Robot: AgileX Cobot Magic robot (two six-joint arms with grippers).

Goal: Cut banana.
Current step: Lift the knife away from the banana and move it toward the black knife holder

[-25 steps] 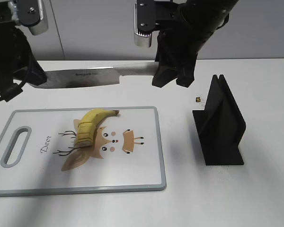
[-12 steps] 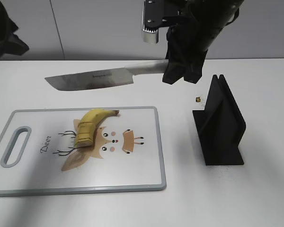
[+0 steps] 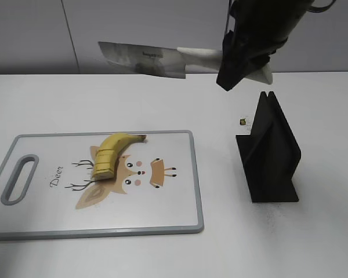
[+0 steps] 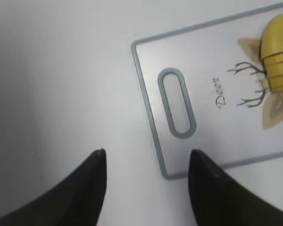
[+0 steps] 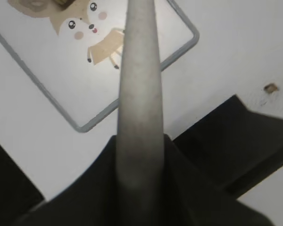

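Note:
The banana (image 3: 111, 153) lies on the white cutting board (image 3: 174, 202), its thick lower end cut into several slices; it also shows in the left wrist view (image 4: 279, 49). My right gripper (image 3: 239, 65) is shut on the pale handle of a knife (image 3: 145, 58), held high above the table's far side, blade pointing left. The handle (image 5: 139, 94) runs down the middle of the right wrist view. My left gripper (image 4: 146, 162) is open and empty above the board's handle-hole corner (image 4: 177, 108); it is out of the exterior view.
A black knife stand (image 3: 269, 153) stands right of the board, also in the right wrist view (image 5: 245, 136). A small brown crumb (image 3: 242, 121) lies behind it. The board carries an orange-tan deer drawing (image 3: 136, 174).
My right gripper has lifted the knife up and to the right, away from the board. My left arm has left the exterior view.

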